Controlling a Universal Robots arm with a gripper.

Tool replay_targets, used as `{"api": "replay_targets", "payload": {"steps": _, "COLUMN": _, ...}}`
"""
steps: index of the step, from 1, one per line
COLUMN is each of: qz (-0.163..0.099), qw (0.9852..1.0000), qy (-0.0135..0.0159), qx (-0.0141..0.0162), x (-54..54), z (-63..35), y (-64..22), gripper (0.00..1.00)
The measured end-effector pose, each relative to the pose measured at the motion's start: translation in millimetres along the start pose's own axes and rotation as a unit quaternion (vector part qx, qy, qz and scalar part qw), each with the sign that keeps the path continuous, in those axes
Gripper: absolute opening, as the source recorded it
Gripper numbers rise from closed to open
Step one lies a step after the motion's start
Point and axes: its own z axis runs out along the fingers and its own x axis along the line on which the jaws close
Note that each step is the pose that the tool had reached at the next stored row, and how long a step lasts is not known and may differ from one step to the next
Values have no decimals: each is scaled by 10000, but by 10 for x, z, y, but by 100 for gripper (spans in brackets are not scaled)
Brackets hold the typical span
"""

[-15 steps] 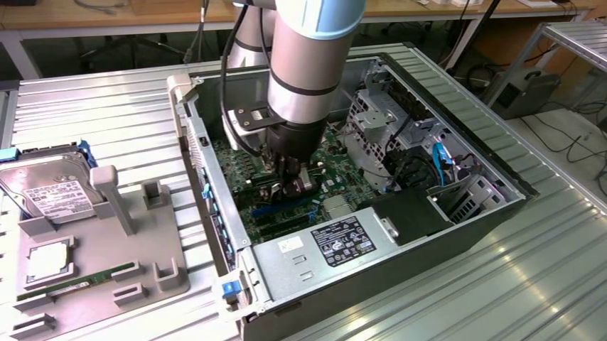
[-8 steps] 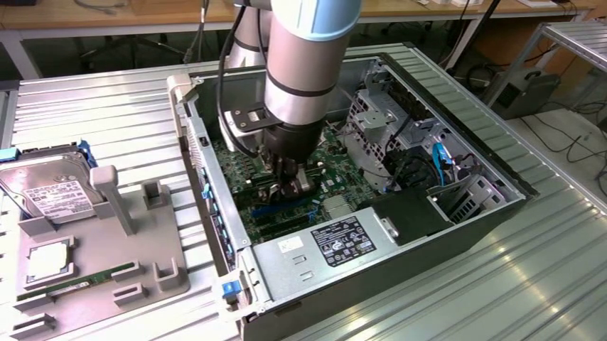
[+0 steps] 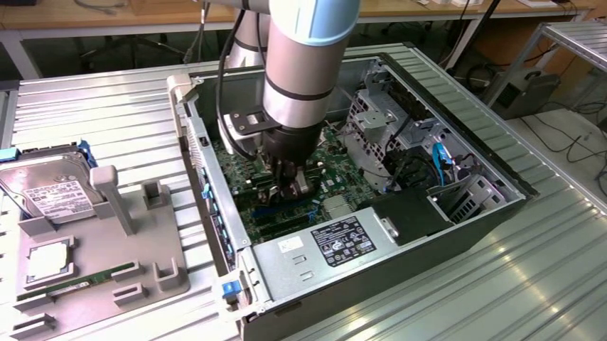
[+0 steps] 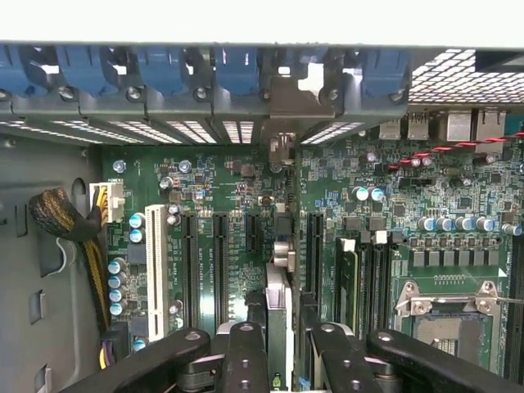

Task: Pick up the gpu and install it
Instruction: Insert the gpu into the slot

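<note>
Claw [image 4: 278, 344] deep inside the open computer case [image 3: 493, 206], fingers closed on the gpu [image 4: 278, 307], which stands edge-on between them above the green motherboard [image 4: 458, 221] slots, board print too small to read.

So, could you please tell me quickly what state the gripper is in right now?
Gripper: shut on the gpu, held edge-on over the motherboard slots.

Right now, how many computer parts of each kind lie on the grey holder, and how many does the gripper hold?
Silver hard drive with white label: 1
Square silver chip: 1
Long green memory stick: 1
Thin dark gpu card, in the gripper: 1
Total: 4
</note>
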Motion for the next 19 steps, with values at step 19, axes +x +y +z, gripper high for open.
{"api": "replay_targets", "payload": {"steps": 19, "qz": 1, "qw": 10000, "qy": 0, "qx": -11, "x": -1, "z": -10, "y": 1, "gripper": 34}}
